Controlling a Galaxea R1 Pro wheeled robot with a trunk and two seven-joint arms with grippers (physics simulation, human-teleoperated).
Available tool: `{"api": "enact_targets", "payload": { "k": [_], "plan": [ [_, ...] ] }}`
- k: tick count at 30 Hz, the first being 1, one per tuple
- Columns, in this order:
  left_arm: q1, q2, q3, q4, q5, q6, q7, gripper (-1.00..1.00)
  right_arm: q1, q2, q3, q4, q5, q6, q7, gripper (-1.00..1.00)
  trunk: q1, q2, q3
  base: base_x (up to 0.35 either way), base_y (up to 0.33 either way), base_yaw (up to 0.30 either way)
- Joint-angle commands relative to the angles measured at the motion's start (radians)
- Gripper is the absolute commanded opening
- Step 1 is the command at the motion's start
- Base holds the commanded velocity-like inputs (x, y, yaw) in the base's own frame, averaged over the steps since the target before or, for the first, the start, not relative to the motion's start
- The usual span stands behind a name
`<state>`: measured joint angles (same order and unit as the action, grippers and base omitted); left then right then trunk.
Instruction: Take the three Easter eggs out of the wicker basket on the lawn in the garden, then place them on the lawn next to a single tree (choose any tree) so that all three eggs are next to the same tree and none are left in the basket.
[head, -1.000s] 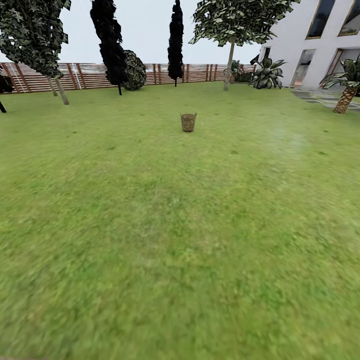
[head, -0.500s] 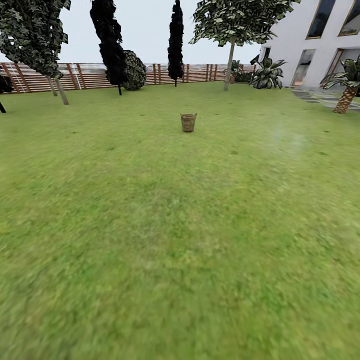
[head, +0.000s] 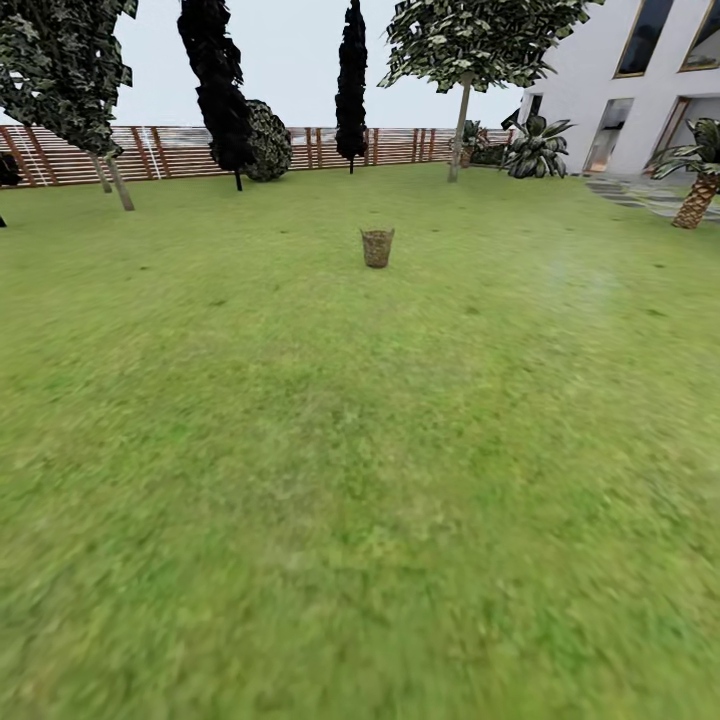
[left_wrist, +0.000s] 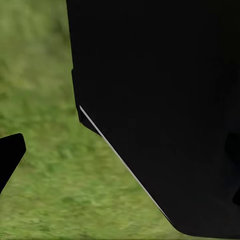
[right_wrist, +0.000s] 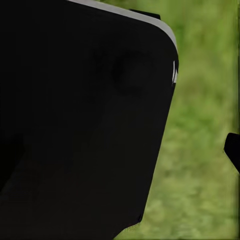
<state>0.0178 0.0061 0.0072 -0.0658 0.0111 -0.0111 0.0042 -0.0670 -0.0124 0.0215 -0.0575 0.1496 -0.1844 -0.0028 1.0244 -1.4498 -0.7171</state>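
Note:
The wicker basket (head: 377, 246) stands small and far ahead on the lawn (head: 360, 480), near the middle of the head view. Its inside is hidden at this distance, so no Easter eggs show. A tree with a pale straight trunk (head: 459, 120) and a leafy crown rises behind it to the right, by the fence. In the left wrist view a dark fingertip (left_wrist: 10, 157) pokes in beside a large black body part over grass. The right wrist view has a similar dark fingertip (right_wrist: 233, 149) at its edge. Neither view tells how the jaws stand.
A brown slat fence (head: 180, 152) closes the far side of the garden. Near-black columnar trees (head: 351, 80) and a leaning tree (head: 118, 180) stand along it. A white house (head: 640, 90) and palm-like plants (head: 692, 190) lie at the right. Open grass stretches to the basket.
The whole head view has shifted very slightly, so the camera has moved a little. The basket and trees keep their places on the lawn.

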Motion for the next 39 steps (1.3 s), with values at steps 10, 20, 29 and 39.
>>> {"api": "enact_targets", "payload": {
  "k": [10,20,29,39],
  "plan": [
    [0.001,0.0,0.0,-0.002,0.001,-0.001,0.0,1.0,0.0,0.002,0.002,0.001,0.006,-0.003,0.0,1.0,0.001,0.0,-0.001,0.328,0.0,0.0],
    [0.001,0.0,0.0,-0.002,0.001,-0.001,0.0,1.0,0.0,0.002,0.002,0.001,0.005,-0.003,0.0,1.0,0.001,0.0,-0.001,0.324,0.0,0.0],
    [0.001,0.0,0.0,-0.002,0.001,-0.001,0.0,1.0,0.0,0.002,0.002,0.001,0.005,-0.003,0.0,1.0,0.001,0.0,-0.001,0.32,0.0,0.0],
    [0.001,0.0,0.0,-0.002,0.001,-0.001,0.0,1.0,0.0,0.002,0.002,0.001,0.005,-0.003,0.0,1.0,0.001,0.0,-0.001,0.314,0.0,0.0]
  ]
}}
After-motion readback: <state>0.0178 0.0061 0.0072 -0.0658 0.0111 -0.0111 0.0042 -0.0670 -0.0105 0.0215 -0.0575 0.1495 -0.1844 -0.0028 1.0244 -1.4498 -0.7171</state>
